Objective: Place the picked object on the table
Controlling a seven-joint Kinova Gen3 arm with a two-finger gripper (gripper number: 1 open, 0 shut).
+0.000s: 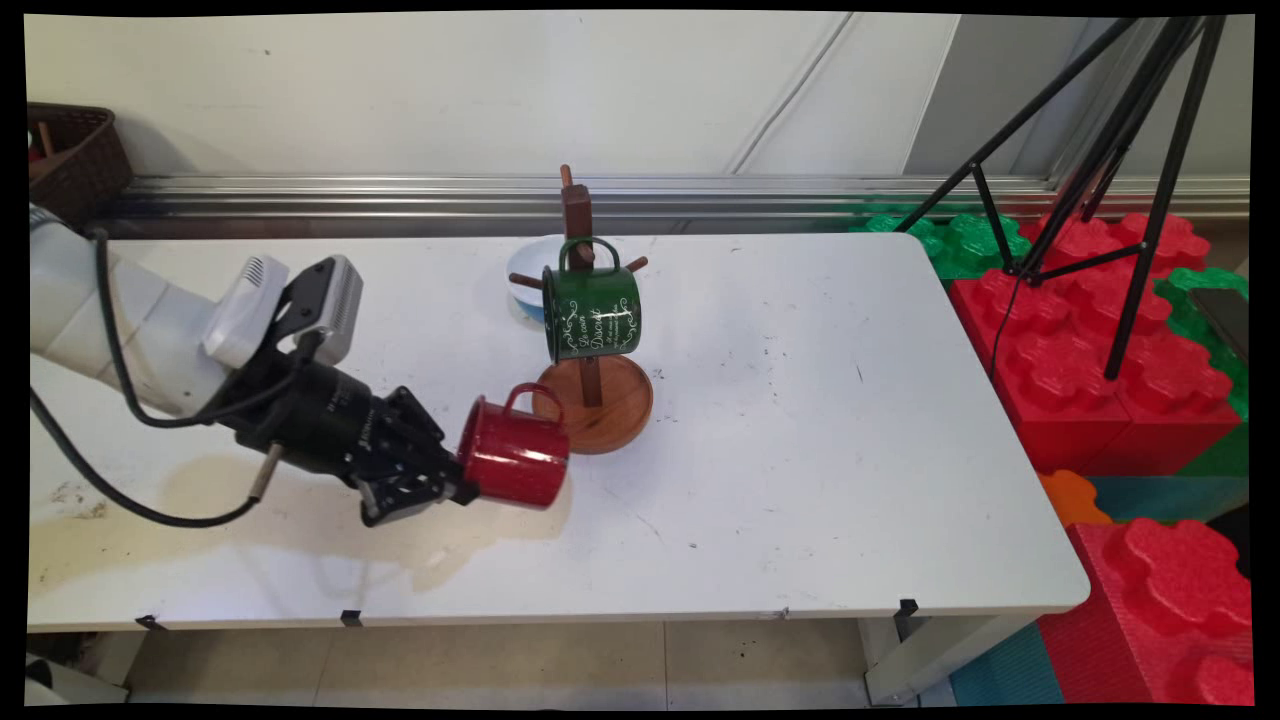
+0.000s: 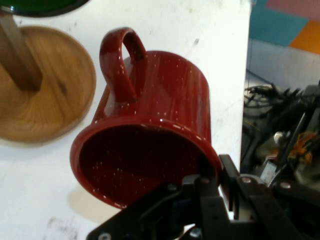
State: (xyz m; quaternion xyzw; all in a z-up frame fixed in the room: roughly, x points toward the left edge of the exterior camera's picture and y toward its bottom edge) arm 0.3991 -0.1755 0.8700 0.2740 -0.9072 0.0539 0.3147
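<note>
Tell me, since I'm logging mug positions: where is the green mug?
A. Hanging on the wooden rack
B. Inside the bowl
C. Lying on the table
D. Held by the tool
A: the green mug hangs by its handle from a peg of the wooden rack, while the tool grips the red mug.

Robot lab corner, white folding table (image 1: 800,420), camera tripod (image 1: 1110,150), foam play blocks (image 1: 1080,340) stacked beside
</note>
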